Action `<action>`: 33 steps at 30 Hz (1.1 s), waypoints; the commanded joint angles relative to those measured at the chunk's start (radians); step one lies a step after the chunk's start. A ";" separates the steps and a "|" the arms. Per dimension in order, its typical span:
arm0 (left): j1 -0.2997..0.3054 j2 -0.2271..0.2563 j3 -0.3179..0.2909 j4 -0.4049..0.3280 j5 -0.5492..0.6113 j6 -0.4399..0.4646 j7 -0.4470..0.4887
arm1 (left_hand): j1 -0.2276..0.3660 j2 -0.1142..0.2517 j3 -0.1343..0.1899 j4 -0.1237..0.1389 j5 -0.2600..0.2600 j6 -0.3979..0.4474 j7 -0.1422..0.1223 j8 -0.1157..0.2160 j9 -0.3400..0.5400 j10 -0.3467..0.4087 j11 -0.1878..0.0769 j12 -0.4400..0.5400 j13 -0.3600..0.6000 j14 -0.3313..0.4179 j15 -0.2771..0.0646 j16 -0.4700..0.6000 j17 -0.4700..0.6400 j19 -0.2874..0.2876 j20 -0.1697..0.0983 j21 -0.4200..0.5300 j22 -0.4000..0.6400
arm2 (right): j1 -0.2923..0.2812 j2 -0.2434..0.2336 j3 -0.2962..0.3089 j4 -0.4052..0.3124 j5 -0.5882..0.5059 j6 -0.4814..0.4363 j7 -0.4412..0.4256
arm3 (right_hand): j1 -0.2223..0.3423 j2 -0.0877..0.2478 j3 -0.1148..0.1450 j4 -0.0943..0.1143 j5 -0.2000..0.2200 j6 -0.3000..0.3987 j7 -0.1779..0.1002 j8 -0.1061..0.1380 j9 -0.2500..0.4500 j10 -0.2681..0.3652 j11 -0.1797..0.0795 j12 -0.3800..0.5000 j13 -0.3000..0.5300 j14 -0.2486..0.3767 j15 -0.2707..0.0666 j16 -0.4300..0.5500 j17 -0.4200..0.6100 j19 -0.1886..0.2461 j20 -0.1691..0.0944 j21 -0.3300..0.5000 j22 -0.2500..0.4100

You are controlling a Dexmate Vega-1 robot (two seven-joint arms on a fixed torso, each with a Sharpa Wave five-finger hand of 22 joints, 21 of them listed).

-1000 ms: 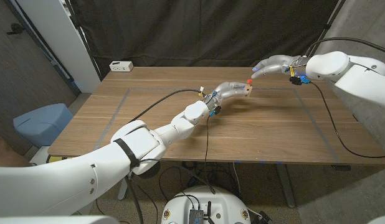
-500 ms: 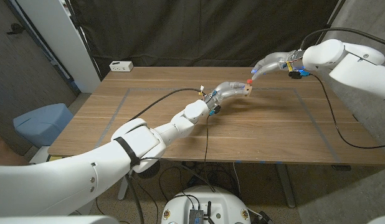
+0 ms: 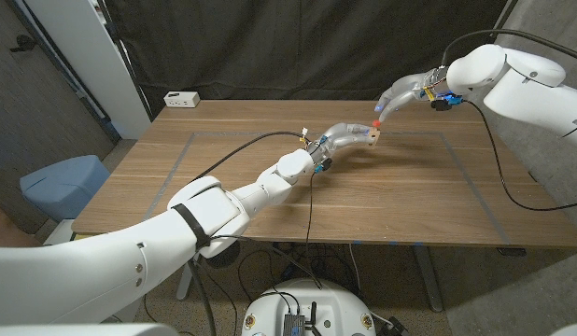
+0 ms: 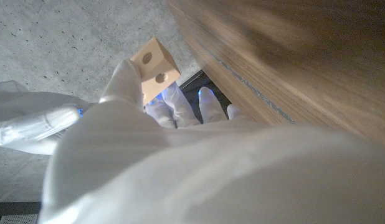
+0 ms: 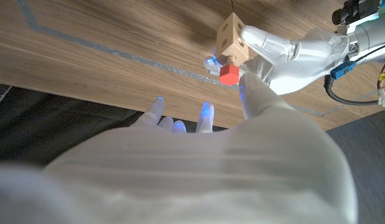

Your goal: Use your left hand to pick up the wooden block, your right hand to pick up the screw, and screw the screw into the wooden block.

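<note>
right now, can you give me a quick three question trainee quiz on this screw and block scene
1. True or false: the left robot hand holds the wooden block above the table.
2. What colour is the head of the screw? A blue, B red, C green.
3. Fill in: the screw's shaft goes into the ____.

Key: 1 true; 2 B; 3 wooden block. The right robot hand has a fingertip at the screw head.

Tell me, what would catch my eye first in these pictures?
Probably the small wooden block held up above the middle of the table by the left hand, with a red-headed screw stuck in it. The right hand reaches in from the far right, a fingertip at the screw's head.
</note>
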 commanded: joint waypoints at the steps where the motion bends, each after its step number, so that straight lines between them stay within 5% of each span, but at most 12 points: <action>1: 0.006 0.000 0.007 -0.011 0.008 -0.013 -0.002 | 0.000 0.009 0.007 0.003 0.003 0.055 0.009 0.008 0.003 0.008 -0.003 0.006 0.005 0.007 -0.098 -0.001 0.002 0.002 -0.001 0.007 0.001 | 0.036 0.015 -0.025 -0.001 -0.093 0.020 0.094 | 0.026 -0.003 0.012 -0.003 0.004 0.004 -0.012 -0.004 0.001 -0.011 -0.013 0.000 0.003 -0.002 -0.009 -0.001 -0.001 0.010 0.000 0.007 0.003; 33: 0.018 0.002 0.005 -0.027 0.019 -0.024 0.011 | -0.001 0.011 0.007 0.005 0.004 0.055 0.010 0.008 0.003 0.009 -0.002 0.005 0.007 0.006 -0.097 -0.002 0.002 0.002 -0.001 0.007 0.001 | -0.013 0.024 -0.002 -0.044 -0.171 0.000 0.124 | 0.074 -0.041 0.023 0.002 -0.007 0.072 -0.013 0.015 0.011 -0.007 -0.014 0.005 0.004 0.002 -0.015 0.003 -0.003 0.015 -0.004 0.009 0.004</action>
